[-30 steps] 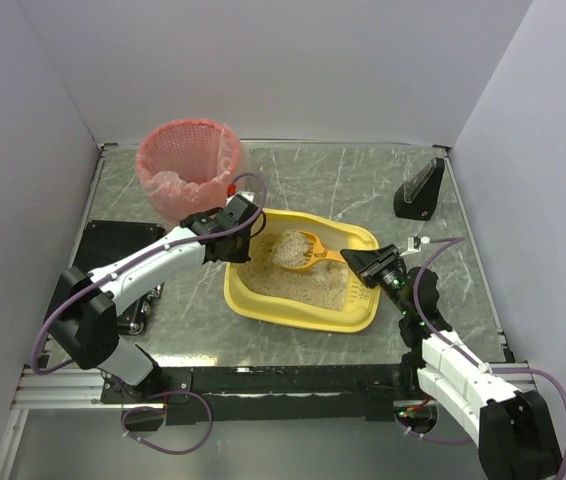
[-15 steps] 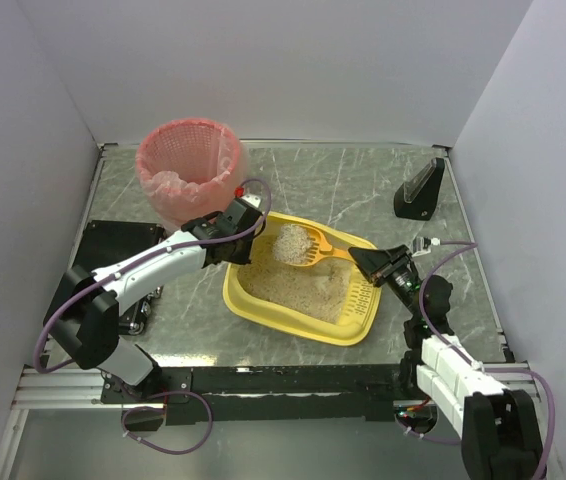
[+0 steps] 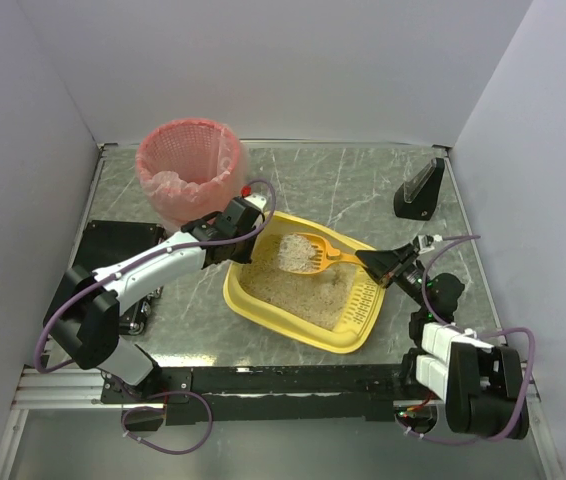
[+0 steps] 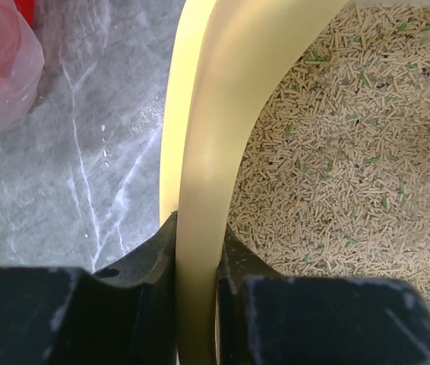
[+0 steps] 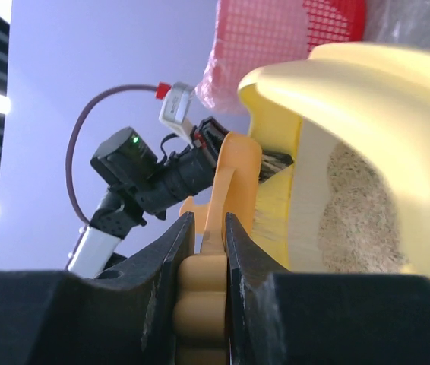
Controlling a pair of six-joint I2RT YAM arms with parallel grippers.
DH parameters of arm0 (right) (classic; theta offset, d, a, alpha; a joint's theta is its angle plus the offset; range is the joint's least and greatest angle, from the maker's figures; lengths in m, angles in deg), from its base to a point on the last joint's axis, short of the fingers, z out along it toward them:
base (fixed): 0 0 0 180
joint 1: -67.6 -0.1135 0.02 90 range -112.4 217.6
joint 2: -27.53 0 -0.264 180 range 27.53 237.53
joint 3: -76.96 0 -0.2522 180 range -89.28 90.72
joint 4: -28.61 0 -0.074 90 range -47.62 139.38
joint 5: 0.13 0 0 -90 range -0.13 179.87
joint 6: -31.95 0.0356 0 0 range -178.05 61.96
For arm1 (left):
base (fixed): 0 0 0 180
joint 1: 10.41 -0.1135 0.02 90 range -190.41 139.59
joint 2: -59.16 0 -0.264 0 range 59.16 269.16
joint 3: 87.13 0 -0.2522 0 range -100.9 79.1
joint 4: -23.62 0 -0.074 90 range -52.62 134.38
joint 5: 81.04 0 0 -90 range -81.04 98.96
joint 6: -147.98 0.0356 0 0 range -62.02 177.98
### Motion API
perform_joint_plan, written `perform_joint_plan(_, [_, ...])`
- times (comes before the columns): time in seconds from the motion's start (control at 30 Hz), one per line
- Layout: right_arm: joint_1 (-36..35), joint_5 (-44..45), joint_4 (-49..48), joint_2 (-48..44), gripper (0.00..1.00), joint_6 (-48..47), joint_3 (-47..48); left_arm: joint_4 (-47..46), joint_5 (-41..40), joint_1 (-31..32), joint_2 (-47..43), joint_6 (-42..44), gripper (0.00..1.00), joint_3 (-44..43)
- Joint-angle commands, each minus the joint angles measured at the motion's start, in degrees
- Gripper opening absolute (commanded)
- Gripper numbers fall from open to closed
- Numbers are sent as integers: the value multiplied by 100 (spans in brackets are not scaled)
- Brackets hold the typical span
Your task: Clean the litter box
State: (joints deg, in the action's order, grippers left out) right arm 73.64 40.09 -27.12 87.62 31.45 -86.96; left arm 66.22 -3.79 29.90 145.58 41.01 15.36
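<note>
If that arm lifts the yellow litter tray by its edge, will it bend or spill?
Probably stiff: the litter box rim looks thick and shows no bend where the left gripper pinches it. Likely heavy on the far side, since loose litter covers its floor and would slide when tilted. The smooth plastic may slip.
</note>
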Motion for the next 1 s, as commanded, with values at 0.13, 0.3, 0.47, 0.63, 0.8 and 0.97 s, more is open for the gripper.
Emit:
perform_joint_plan(0.13, [413, -672, -2358, 582, 0, 568, 49, -1012, 721, -50, -125, 439, 9, -392])
perform_joint_plan(0.3, [337, -815, -1584, 486, 0, -54, 127, -784, 757, -50, 419, 1186, 10, -928])
perform_joint_plan(0.47, [713, -1322, -613, -101, 0, -404, 233, -678, 967, -76, 903, 2065, 4, -1350])
perform_joint_plan(0.63, [617, -1315, -626, -58, 0, -530, 382, -617, 1230, -94, 1079, 2601, 5, -1650])
perform_joint_plan(0.8, [688, -1394, 295, -33, 0, -1126, 637, -169, 1679, -155, 1387, 3437, 7, -1965])
perform_joint_plan(0.97, [697, -1175, 1129, -244, 0, -1601, 892, 104, 2074, -261, 1694, 3928, 10, -2344])
